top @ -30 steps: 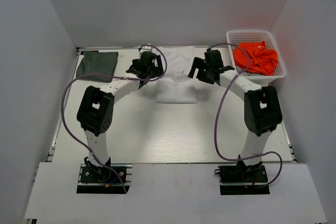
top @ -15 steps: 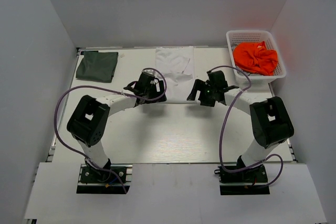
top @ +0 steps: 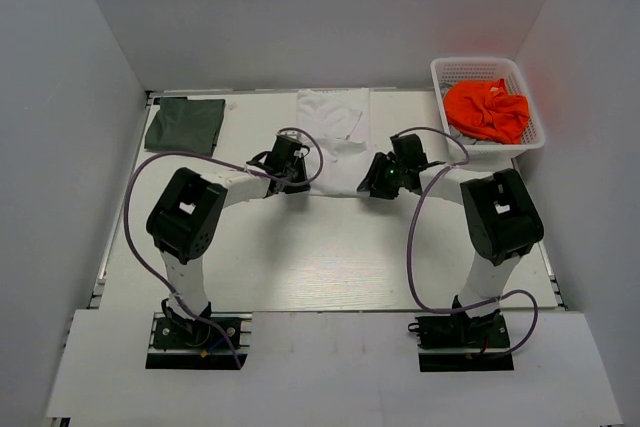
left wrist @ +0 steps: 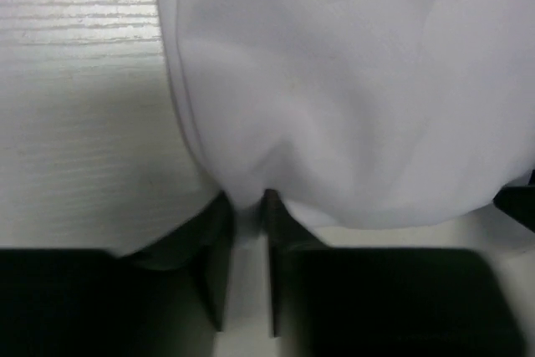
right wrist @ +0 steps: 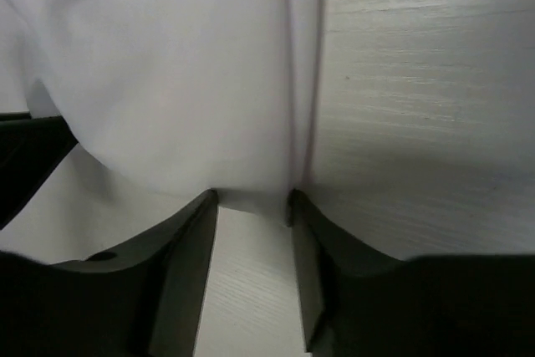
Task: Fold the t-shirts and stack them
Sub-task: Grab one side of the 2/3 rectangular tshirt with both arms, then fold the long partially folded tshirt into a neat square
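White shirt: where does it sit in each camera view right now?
Top external: white shirt lies centred on the far half of the table.
Left wrist: white shirt fills the upper right, table upper left.
Right wrist: white shirt fills the upper left, table right.
Shared landmark: the wood-grain table.

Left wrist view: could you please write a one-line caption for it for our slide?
Left gripper pinching a gathered edge of the white t-shirt on the pale wood-grain table.

Plain white walls (top: 300, 7), pale table (top: 320, 257)
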`<action>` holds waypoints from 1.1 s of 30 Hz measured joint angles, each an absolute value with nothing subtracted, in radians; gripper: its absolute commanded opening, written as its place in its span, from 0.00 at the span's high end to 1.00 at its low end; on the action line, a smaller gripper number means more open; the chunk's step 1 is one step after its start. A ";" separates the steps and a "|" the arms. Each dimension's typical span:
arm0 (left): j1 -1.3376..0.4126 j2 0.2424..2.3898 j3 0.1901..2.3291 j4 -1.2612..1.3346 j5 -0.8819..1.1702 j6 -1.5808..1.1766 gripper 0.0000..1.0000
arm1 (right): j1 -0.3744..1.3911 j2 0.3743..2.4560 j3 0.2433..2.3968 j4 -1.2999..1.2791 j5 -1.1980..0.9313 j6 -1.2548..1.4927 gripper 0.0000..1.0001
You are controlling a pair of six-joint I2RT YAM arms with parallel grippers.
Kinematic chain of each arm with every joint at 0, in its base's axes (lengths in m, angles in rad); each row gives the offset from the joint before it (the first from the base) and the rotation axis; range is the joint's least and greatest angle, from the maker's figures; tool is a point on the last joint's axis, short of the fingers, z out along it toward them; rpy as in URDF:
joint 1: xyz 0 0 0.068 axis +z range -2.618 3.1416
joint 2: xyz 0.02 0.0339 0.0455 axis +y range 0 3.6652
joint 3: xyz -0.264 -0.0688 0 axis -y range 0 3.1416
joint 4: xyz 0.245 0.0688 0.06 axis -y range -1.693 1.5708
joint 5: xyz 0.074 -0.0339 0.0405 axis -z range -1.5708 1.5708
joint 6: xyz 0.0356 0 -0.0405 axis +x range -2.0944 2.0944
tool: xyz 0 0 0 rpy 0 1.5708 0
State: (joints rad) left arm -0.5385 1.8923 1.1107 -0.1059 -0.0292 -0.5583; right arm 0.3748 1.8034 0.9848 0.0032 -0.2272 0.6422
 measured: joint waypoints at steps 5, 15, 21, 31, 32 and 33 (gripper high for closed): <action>-0.538 1.909 1.125 -0.105 -0.019 -0.561 1.00 | 0.374 1.821 0.976 0.003 -0.230 0.651 1.00; -0.580 1.613 0.920 -0.249 0.089 -0.593 1.00 | 0.396 1.482 0.838 -0.163 -0.242 0.589 1.00; -0.645 1.293 0.857 -0.367 0.283 -0.626 0.99 | 0.411 1.095 0.771 -0.400 -0.266 0.522 1.00; -0.696 1.116 0.857 -0.511 0.482 -0.664 0.91 | 0.421 0.793 0.791 -0.651 -0.275 0.510 1.00; -0.696 1.111 0.857 -0.519 0.484 -0.669 0.91 | 0.421 0.793 0.793 -0.657 -0.275 0.509 1.00; -0.696 1.108 0.857 -0.523 0.484 -0.673 0.91 | 0.421 0.797 0.795 -0.661 -0.275 0.509 1.00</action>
